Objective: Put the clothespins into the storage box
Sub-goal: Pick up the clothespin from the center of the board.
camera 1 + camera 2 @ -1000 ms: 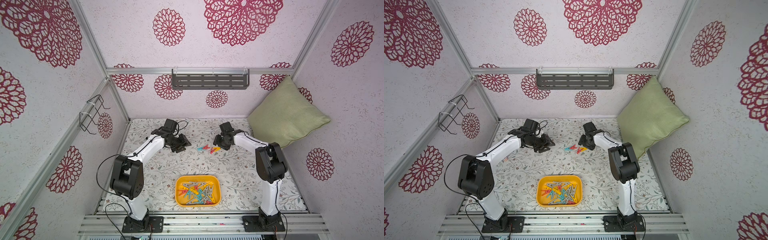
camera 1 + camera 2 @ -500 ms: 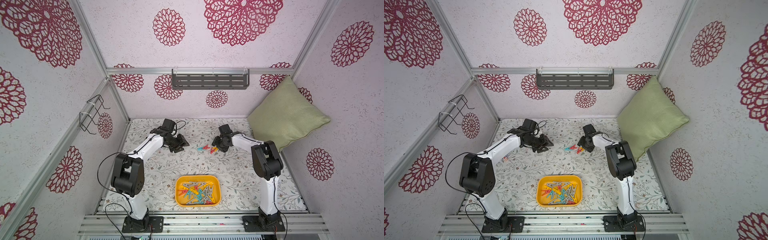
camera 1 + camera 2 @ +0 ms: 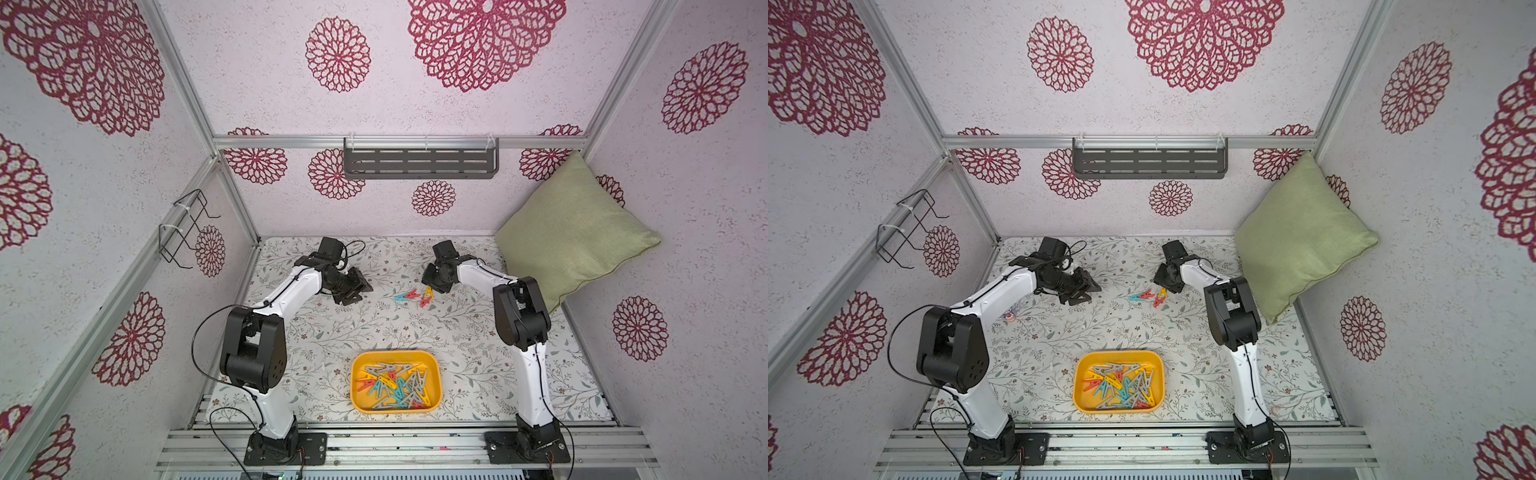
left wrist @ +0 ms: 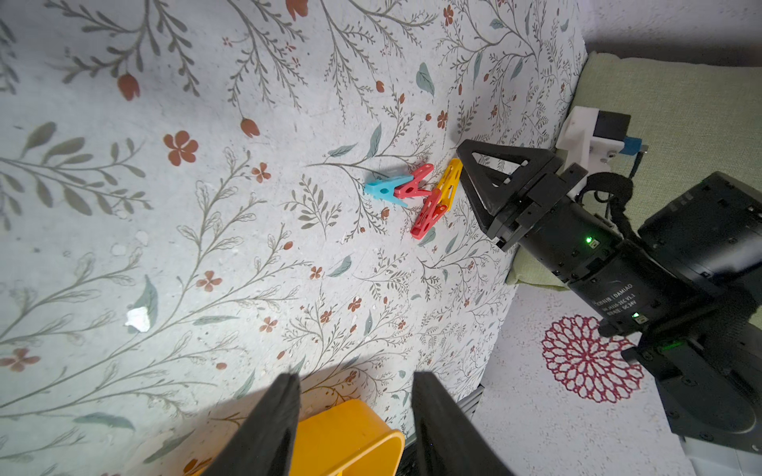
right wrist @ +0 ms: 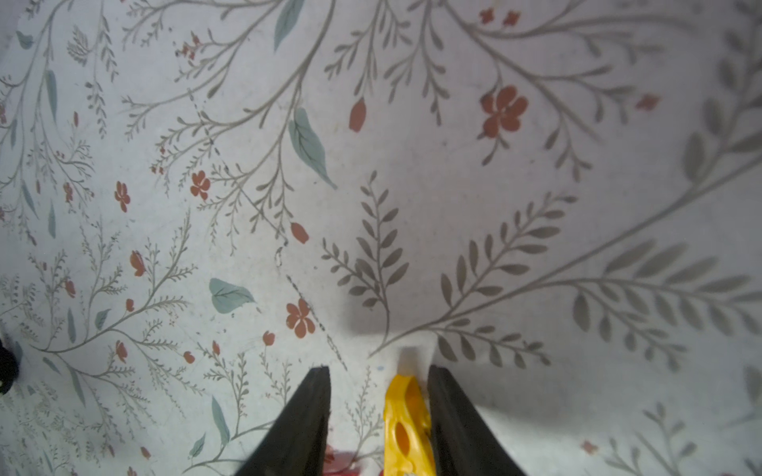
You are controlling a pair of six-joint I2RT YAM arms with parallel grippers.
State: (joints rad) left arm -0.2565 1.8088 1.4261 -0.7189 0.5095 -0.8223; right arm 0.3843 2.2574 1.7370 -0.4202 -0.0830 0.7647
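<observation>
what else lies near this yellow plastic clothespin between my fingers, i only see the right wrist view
Observer: Two red plastic clothespins and one teal-blue plastic clothespin lie clustered against it.
Operator: where's the box
Observer: The shallow yellow-orange plastic storage box sits near the front edge, between the arm bases, holding a heap of mixed clothespins.
Operator: left arm busy
Observer: No, the left gripper is open and empty, apart from the cluster.

Legible print, left wrist view only: white lettering on the black motor housing (image 4: 614,296) of the right arm (image 4: 709,243). Line 1 ends "DAMIAO"; its start is too small to read. Line 2 ends "2EC V1.1", start unclear. Line 3 reads "DC 24V", blurred word before it.
</observation>
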